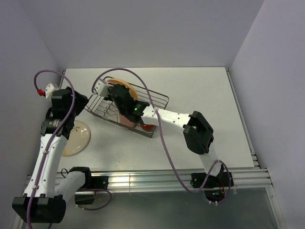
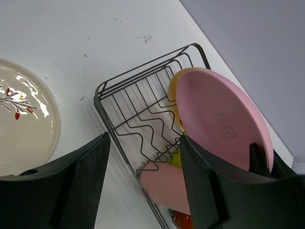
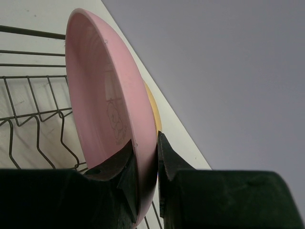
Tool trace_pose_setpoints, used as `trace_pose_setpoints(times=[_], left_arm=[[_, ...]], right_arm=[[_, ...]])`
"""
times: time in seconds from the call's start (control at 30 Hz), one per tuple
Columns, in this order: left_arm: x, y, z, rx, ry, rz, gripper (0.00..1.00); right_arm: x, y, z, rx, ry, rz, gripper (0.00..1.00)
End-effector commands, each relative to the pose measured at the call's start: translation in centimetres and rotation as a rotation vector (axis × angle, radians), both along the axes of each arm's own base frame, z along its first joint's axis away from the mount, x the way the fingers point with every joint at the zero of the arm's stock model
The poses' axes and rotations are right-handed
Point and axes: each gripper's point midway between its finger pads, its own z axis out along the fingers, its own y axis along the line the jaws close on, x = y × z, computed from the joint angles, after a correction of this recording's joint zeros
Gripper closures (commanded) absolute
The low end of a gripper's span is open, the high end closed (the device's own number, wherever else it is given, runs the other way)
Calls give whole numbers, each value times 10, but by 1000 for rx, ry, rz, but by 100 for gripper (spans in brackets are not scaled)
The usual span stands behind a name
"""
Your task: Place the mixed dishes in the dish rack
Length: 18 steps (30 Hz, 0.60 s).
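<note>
**Q:** Cream in colour and nearest the arms, on the left: which dish is this?

**A:** The cream plate (image 1: 76, 138). It lies flat on the white table (image 1: 205, 95), outside the rack, with a twig pattern of red leaves facing up.

**Q:** Where is the left gripper (image 2: 143, 191), and what is its state?

**A:** It hangs over the table just beyond that plate, beside the left side of the rack. Its fingers (image 2: 81, 176) are spread wide apart and grasp nothing.

**Q:** What occupies the near end of the rack?

**A:** The dish rack (image 1: 162, 100) sits slantwise at mid-table, running from near right to far left. The red mug (image 1: 147, 127) is in its near right corner. Just beyond the mug is the salmon-pink tumbler (image 2: 167, 183), and a sliver of the lime-green bowl (image 2: 175, 160) shows at the tumbler's far side. How these three rest on the wires cannot be told.

**Q:** And the right gripper (image 3: 145, 152)?

**A:** It is clamped on the rim of the pink plate (image 3: 105, 95), with one finger on each face. The plate stands on edge, slightly tilted, over the wavy dividers (image 2: 143, 129) in the far half of the rack. Whether its lower edge touches the wires is hidden.

**Q:** Which dish lies farthest?

**A:** The tan-orange plate (image 1: 125, 88). It stands on edge at the far left end of the rack, just behind the pink plate. In both wrist views the pink plate covers most of it, so only a curved strip of its rim shows.
</note>
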Motion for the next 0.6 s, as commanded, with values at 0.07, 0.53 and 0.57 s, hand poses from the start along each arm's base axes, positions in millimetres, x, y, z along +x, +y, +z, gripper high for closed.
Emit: trace_pose_setpoints(times=[0.07, 0.53, 0.57], left_arm=[[4, -1, 9, 9, -36, -12, 34], [6, -4, 6, -4, -29, -28, 35], [6, -4, 5, -3, -27, -26, 35]], right_arm=[[14, -15, -3, 2, -29, -70, 100], [7, -22, 3, 34, 4, -86, 100], [7, -22, 2, 48, 14, -90, 100]])
